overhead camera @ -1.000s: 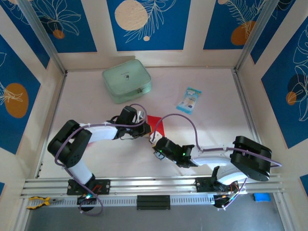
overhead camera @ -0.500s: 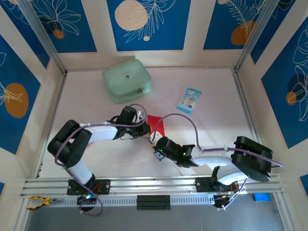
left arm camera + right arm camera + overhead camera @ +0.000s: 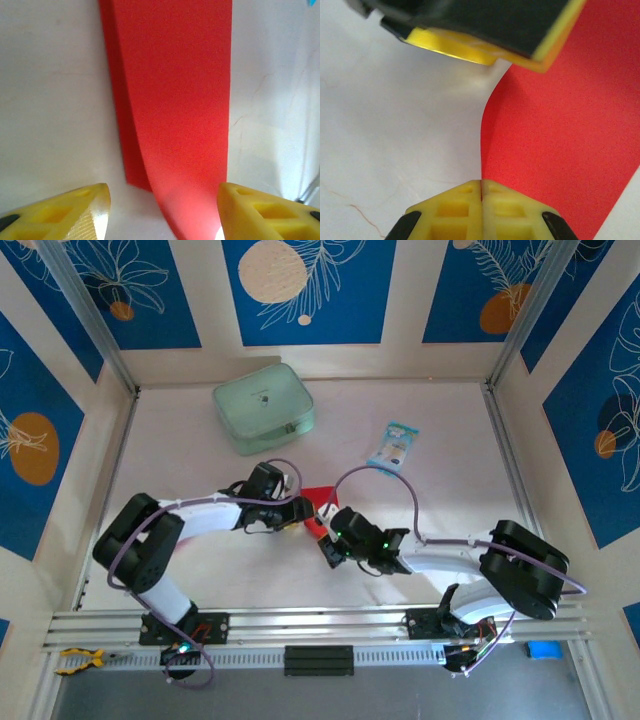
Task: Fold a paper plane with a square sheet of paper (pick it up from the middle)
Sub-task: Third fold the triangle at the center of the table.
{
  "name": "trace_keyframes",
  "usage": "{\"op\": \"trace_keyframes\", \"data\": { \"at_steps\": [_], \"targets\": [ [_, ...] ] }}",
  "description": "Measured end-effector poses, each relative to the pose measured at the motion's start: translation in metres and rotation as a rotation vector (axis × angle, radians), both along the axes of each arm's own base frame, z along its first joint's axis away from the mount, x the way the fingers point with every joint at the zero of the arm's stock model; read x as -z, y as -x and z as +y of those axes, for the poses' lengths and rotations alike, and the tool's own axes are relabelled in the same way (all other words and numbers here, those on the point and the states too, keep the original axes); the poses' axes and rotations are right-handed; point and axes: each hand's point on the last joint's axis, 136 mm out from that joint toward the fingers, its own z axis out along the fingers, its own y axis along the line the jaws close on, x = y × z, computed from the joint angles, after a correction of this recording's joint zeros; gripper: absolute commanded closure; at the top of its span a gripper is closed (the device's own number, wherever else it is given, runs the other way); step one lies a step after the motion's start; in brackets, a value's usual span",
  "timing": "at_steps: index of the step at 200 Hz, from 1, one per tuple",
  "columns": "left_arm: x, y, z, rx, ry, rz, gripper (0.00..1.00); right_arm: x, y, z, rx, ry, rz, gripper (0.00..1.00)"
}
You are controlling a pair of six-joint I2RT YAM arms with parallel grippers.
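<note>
Largest: a pale, matte bench (image 3: 450, 420), smooth from above, with faint hairline scuffs in the wrist views, stretching well beyond both sets of fingers.

Next: a pale green zip pouch (image 3: 263, 407), a soft rounded rectangle with a fabric look, well beyond the left fingers (image 3: 302, 515) and apart from them.

Smaller: a blue-white packet (image 3: 393, 447), glossy and slightly skewed, well beyond the right fingers (image 3: 481, 210) and apart from everything else.

Smaller again: the red paper sheet (image 3: 318, 499), thin, plain and bright, on the bench right between the two sets of fingers and largely covered by them from above.
- From the left wrist: a long folded strip (image 3: 175, 100), straight-edged, two layers offset along one side, running away from the fingertips, the near end lifting off the bench in a smooth curl.
- From the right wrist: a broad red flap (image 3: 570, 130), one curved edge sweeping down into the seam of the fingers.

Smallest: the yellow tips.
- Left fingertips (image 3: 265, 212) spread wide, ribbed on the inner face, one on either side of the strip's near end. Contact with the curl impossible to tell.
- Right fingers pressed together, moulded with square hollows, pinching the curved edge of the sheet. Just ahead of them, one left finger, black-backed with a yellow pad.
</note>
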Motion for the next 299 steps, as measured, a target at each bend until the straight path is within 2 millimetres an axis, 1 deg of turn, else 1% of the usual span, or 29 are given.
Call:
{"op": "trace_keyframes", "data": {
  "at_steps": [19, 40, 89, 111, 127, 156, 169, 190, 223, 253, 273, 299],
  "targets": [
    [-0.008, -0.001, 0.008, -0.006, -0.038, -0.035, 0.38, 0.0, 0.0, 0.009, 0.001, -0.041, 0.096, 1.0],
    [-0.014, -0.004, 0.013, -0.01, -0.067, -0.06, 0.42, 0.002, 0.0, 0.017, 0.0, -0.07, 0.19, 1.0],
    [-0.015, -0.005, 0.015, 0.002, -0.092, -0.072, 0.59, 0.0, 0.003, 0.029, -0.017, -0.13, 0.384, 1.0],
    [-0.018, -0.006, 0.014, 0.004, -0.091, -0.076, 0.65, 0.0, 0.005, 0.027, -0.021, -0.157, 0.442, 1.0],
    [-0.022, -0.008, 0.012, 0.006, -0.086, -0.083, 0.73, 0.0, 0.006, 0.025, -0.026, -0.184, 0.464, 1.0],
    [-0.027, -0.014, 0.008, 0.009, -0.073, -0.091, 0.83, 0.006, 0.012, 0.011, -0.021, -0.219, 0.505, 1.0],
    [-0.029, -0.016, 0.004, 0.014, -0.063, -0.09, 0.85, 0.006, 0.013, 0.006, -0.014, -0.233, 0.514, 1.0],
    [-0.03, -0.022, -0.006, 0.031, -0.035, -0.085, 0.87, 0.005, 0.014, 0.002, -0.01, -0.255, 0.523, 1.0],
    [-0.024, -0.03, -0.026, 0.069, -0.004, -0.058, 0.87, 0.002, 0.012, 0.002, -0.017, -0.281, 0.528, 1.0],
    [-0.012, -0.038, -0.041, 0.1, -0.006, -0.023, 0.87, 0.0, 0.012, 0.004, -0.026, -0.292, 0.527, 1.0],
    [0.0, -0.035, -0.043, 0.116, -0.017, 0.005, 0.87, 0.0, 0.012, 0.004, -0.026, -0.294, 0.528, 1.0],
    [0.019, -0.027, -0.04, 0.126, -0.053, 0.06, 0.89, 0.0, 0.012, 0.004, -0.026, -0.294, 0.528, 1.0]
  ]
}}
